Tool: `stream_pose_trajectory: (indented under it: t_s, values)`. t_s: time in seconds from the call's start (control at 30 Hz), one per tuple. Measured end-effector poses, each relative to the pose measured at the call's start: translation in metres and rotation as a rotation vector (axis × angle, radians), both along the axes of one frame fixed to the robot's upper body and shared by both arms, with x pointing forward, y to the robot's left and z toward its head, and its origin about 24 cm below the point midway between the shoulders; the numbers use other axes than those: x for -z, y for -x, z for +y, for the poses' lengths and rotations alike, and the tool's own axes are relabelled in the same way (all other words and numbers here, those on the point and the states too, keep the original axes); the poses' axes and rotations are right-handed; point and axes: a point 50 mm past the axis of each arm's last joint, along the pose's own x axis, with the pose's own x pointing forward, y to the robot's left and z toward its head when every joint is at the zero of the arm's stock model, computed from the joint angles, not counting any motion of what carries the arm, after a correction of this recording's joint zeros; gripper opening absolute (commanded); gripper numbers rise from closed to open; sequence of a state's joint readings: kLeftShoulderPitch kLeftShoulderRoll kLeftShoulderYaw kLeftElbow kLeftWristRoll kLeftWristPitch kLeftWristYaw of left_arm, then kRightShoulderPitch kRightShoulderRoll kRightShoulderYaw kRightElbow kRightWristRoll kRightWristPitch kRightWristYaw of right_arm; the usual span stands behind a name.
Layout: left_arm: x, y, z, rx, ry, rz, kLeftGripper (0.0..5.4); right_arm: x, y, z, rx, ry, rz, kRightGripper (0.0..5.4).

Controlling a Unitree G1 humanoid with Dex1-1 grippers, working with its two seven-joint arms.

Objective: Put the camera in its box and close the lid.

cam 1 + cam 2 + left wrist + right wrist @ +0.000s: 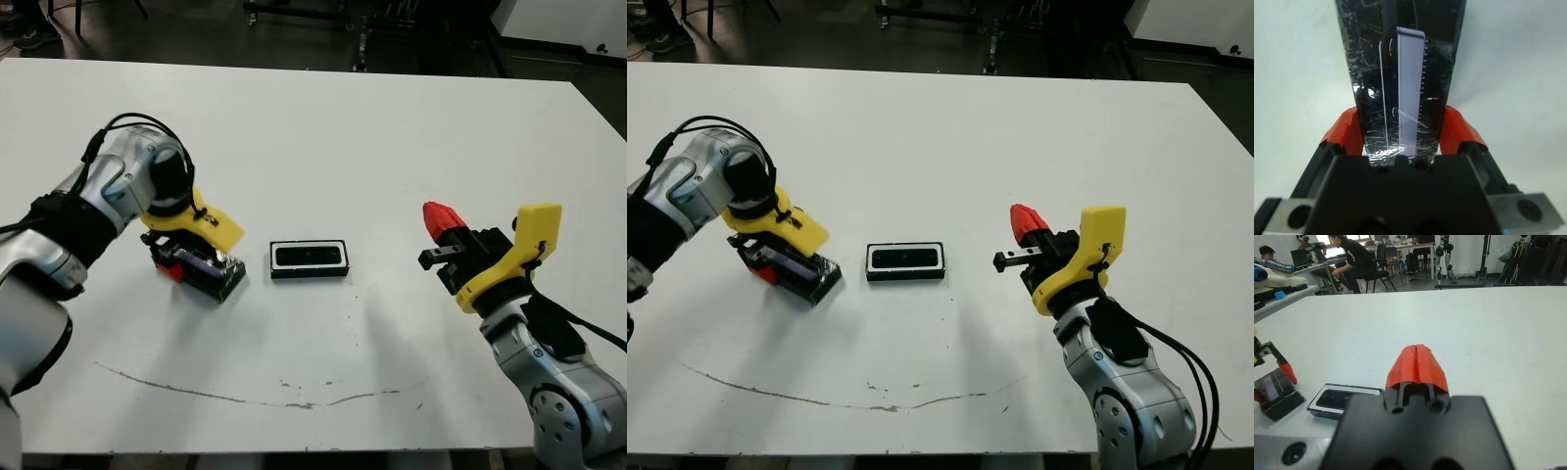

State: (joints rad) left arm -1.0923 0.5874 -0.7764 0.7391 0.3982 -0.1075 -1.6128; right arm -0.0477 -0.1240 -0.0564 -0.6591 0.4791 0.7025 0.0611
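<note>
A white table (323, 137) fills the view, marked near its front edge by a thin, dark curved scuff line (245, 397). On the left side, the left gripper (186, 262) is down at the tabletop with its red fingers (1344, 132) clamped on the glossy speckled lid (208, 270), one finger on each long side of it; the lid sits at an angle, just to the left of the box. The box (310, 260) lies flat near the middle of the table, apart from both grippers, its white lining framing the black camera (310, 257) that lies inside it, uncovered. To the right, well clear of the box, the right gripper (443, 220) hangs above the table with its two red tips pressed together on nothing. Beyond the far edge, people (1349, 259) sit at desks.
</note>
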Motion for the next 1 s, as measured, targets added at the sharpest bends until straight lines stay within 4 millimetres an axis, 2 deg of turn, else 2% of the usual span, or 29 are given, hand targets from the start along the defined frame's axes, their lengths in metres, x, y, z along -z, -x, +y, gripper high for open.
stream_pose_trajectory:
  t_s: [0.2, 0.37, 0.5, 0.67, 0.9, 1.0]
  values:
    - [-0.006, -0.006, 0.012, -0.115, 0.123, 0.026, 3.17, 0.001, 0.000, 0.001, 0.005, -0.006, 0.004, 0.00]
    - [-0.017, -0.008, 0.014, -0.126, 0.221, -0.006, 3.17, 0.003, 0.000, 0.001, 0.005, -0.010, 0.011, 0.00]
    - [-0.028, -0.012, 0.016, -0.266, 0.262, -0.068, 3.17, 0.003, 0.000, 0.002, 0.003, -0.009, 0.014, 0.00]
    - [-0.036, -0.010, 0.014, -0.424, 0.260, -0.149, 3.17, 0.004, 0.000, 0.003, 0.003, -0.005, 0.017, 0.00]
    - [-0.037, -0.005, 0.011, -0.583, 0.271, -0.117, 3.17, 0.005, 0.000, 0.004, 0.001, -0.010, 0.022, 0.00]
    - [-0.039, -0.003, 0.007, -0.595, 0.278, -0.111, 3.17, 0.005, -0.001, 0.004, 0.001, -0.011, 0.023, 0.00]
